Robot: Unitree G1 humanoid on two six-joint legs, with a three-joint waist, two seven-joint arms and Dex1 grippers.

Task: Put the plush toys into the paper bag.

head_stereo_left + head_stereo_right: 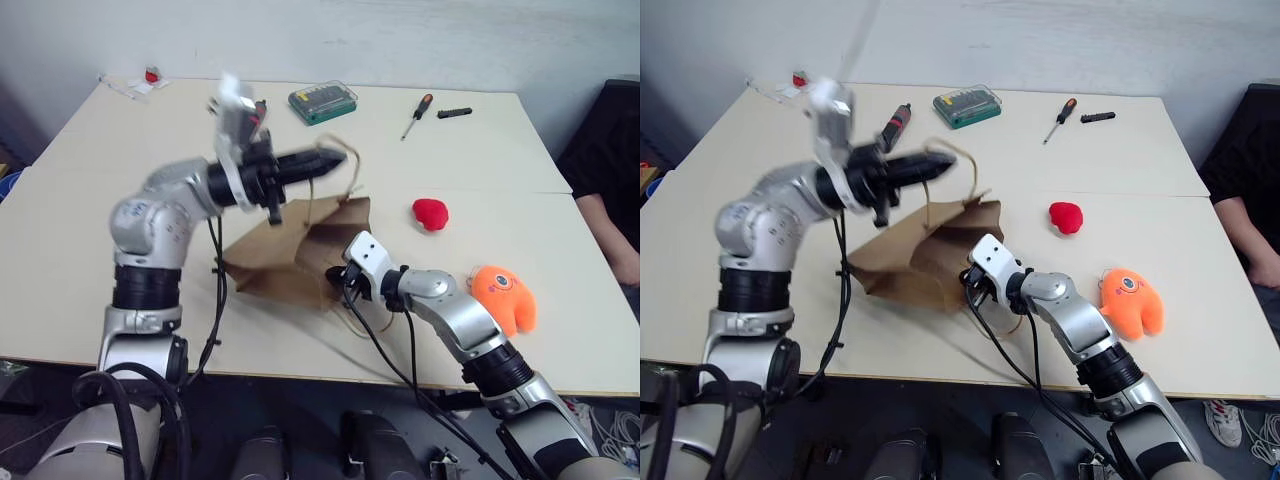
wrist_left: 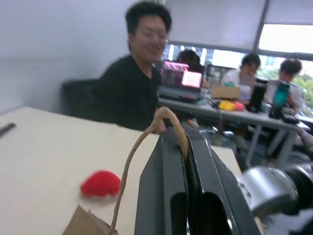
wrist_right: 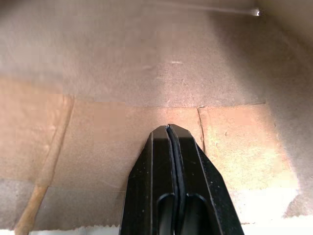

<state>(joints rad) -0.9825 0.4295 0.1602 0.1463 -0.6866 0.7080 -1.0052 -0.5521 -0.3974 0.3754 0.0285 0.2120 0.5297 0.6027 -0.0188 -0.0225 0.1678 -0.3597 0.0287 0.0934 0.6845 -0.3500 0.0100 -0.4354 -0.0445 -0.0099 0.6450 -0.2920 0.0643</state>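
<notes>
Left pincer point(image 1: 335, 160) clamped on paper bag point(image 1: 290, 255) handle point(image 2: 146, 137); right pincer point(image 3: 168, 128) together inside the bag.

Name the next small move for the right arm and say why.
Probably draw the right gripper back out of the paper bag and swing toward the orange plush toy. Its fingers are shut, empty, inside the mouth, the left gripper holds a handle up, and both toys, including the red one, lie outside.

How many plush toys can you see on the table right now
2. The red plush toy lies on the table just beyond the paper bag, towards the robot's right. The orange plush toy sits nearer, beside the right arm. Neither is in the bag, though its inside is partly hidden.
</notes>
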